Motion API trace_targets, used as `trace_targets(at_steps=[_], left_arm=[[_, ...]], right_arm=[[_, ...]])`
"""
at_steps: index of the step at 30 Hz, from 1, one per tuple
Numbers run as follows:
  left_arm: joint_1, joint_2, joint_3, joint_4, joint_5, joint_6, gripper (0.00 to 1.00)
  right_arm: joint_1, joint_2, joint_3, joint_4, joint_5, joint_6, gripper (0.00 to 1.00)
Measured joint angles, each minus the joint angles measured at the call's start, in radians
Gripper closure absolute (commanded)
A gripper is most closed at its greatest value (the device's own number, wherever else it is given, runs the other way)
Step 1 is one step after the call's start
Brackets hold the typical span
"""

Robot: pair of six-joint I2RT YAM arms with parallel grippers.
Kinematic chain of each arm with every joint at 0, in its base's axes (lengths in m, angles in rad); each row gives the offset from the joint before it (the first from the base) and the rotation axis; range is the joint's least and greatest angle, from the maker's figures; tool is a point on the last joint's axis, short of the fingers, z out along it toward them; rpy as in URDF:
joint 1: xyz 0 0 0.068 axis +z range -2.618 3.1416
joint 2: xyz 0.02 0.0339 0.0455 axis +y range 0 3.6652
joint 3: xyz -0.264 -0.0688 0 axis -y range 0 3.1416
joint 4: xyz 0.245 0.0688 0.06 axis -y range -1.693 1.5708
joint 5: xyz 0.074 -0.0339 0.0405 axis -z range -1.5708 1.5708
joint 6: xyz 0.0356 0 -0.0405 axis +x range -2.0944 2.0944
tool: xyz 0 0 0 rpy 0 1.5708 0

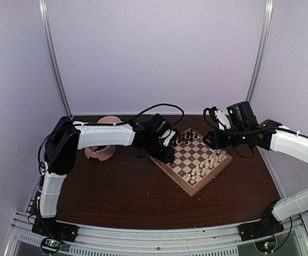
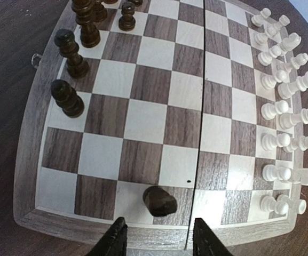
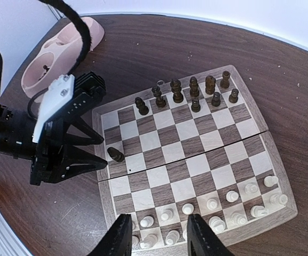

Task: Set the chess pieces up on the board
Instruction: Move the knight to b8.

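The chessboard lies on the dark table, also in the left wrist view and right wrist view. Several dark chess pieces stand along its far edge; they show at top left in the left wrist view. One dark piece stands on an edge square, free, just ahead of my open, empty left gripper; it also shows in the right wrist view. My left gripper hovers at the board's left edge. My right gripper is open and empty above the cream pieces' side.
Cream chessmen fill two rows on the board's near-right side. A pink double bowl stands left of the board, behind the left arm. Purple walls close in the back and sides.
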Motion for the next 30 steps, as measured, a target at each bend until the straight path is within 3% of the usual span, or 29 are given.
trace_targets(at_steps=[8,18,30], left_arm=[[0.000,0.078,0.085,-0.038,0.007,0.011,0.64],[0.000,0.107,0.129,-0.050,-0.012,0.021,0.86],[0.011,0.108,0.145,-0.072,-0.039,0.023,0.86]], right_arm=[[0.000,-0.005,-0.006,0.000,0.014,-0.009,0.62],[0.000,-0.005,-0.006,0.000,0.014,-0.012,0.62],[0.000,-0.005,-0.006,0.000,0.014,-0.013,0.62]])
